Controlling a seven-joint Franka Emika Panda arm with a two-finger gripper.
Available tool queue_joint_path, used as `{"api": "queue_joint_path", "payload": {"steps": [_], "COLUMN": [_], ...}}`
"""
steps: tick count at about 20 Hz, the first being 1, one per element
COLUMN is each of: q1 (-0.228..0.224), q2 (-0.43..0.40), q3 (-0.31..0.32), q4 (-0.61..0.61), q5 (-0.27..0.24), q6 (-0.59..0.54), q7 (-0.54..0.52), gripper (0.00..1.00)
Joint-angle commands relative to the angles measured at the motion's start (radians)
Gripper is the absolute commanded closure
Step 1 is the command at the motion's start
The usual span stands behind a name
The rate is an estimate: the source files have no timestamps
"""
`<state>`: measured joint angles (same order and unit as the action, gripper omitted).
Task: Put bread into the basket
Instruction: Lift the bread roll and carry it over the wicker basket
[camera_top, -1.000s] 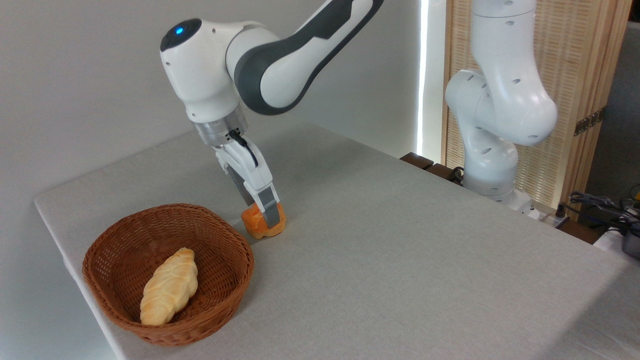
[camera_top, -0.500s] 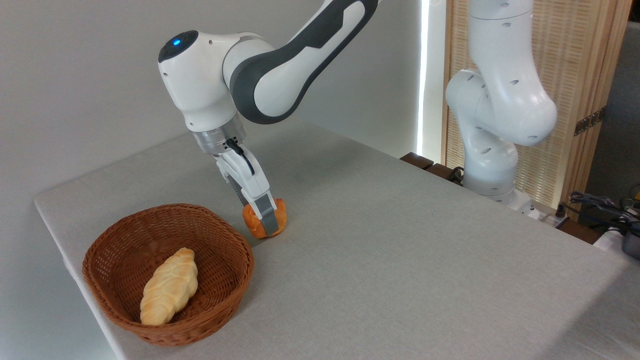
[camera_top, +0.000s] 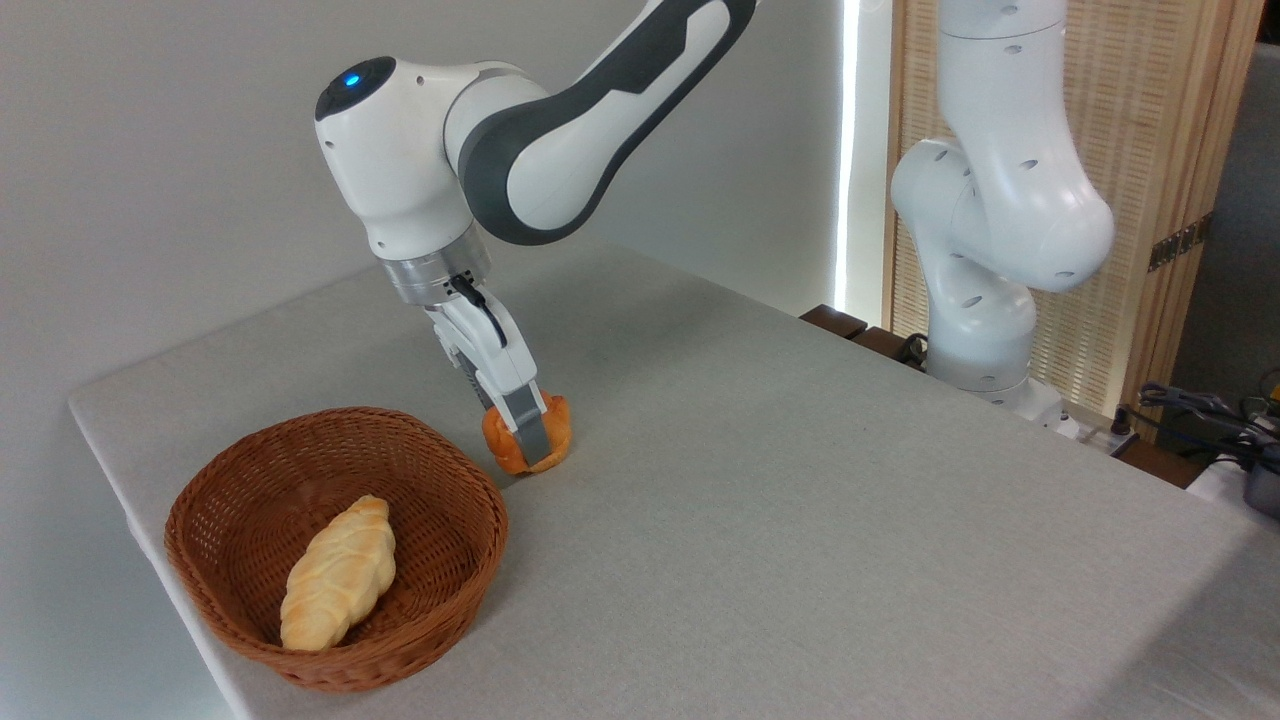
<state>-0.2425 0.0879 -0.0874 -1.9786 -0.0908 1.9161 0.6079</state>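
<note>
Bun in pincer, beside basket rim.
1 gripper (camera_top: 527, 440) closing on the bun (camera_top: 512, 447), low over the table (camera_top: 800, 500), just right of the wicker basket (camera_top: 250, 500); bun orange-brown, glossy.

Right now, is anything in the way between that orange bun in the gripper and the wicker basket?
Nothing visible blocks it. The gripper is closing on the bun, just right of the basket; only the rim lies between. The pale braided loaf lies toward the basket's front, with bare room behind it.
</note>
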Motion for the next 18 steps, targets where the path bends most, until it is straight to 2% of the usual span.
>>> {"api": "queue_joint_path", "payload": {"steps": [1, 6, 10, 16, 18], "q1": [-0.008, -0.006, 0.006, 0.006, 0.006], "q2": [-0.034, -0.082, -0.093, -0.070, -0.045], "q3": [0.005, 0.008, 0.021, 0.112, 0.117], "q4": [0.003, 0.010, 0.095, 0.162, 0.172], "q5": [0.006, -0.013, -0.038, -0.081, -0.075], "q6": [-0.017, -0.074, -0.074, 0.024, 0.096], "q7": [0.018, 0.016, 0.012, 0.009, 0.006], "gripper": [0.50, 0.50, 0.46, 0.37, 0.28]}}
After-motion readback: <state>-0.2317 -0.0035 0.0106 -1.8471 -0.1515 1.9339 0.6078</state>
